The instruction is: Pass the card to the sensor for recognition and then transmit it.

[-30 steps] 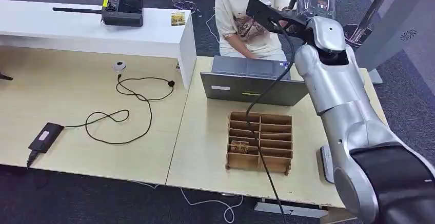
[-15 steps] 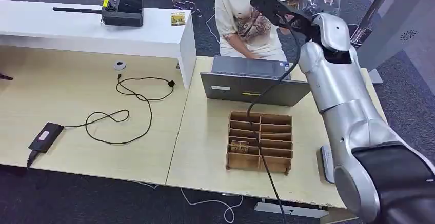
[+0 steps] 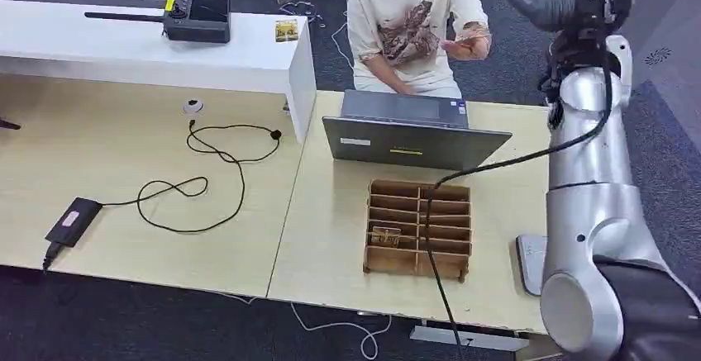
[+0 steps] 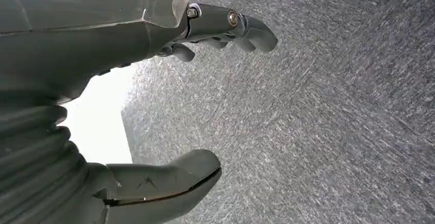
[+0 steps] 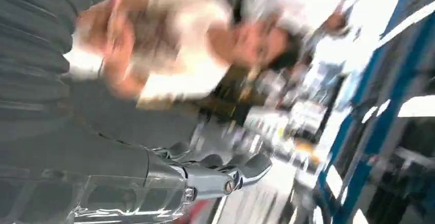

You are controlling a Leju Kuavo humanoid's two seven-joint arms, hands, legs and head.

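Observation:
A person in a white shirt sits behind the laptop and holds a small card [image 3: 468, 39] in a raised hand. My right arm is lifted high at the right, and my right hand [image 3: 552, 2] is up near the picture's top edge, to the right of that card and apart from it. In the blurred right wrist view its fingers [image 5: 225, 175] are stretched out with nothing between them. My left hand [image 4: 205, 96] hangs over grey carpet, thumb and fingers apart and holding nothing. Another small card [image 3: 386, 235] lies in the wooden organiser [image 3: 419, 229].
A grey laptop [image 3: 413, 134] stands between the organiser and the person. A white flat device [image 3: 526, 263] lies at the table's right edge. A black cable runs from my right arm across the organiser. A cable and adapter [image 3: 73, 219] lie on the left table.
My right arm has swung up and to the right, away from the person's chest. The person's hand now shows holding a card where my hand was.

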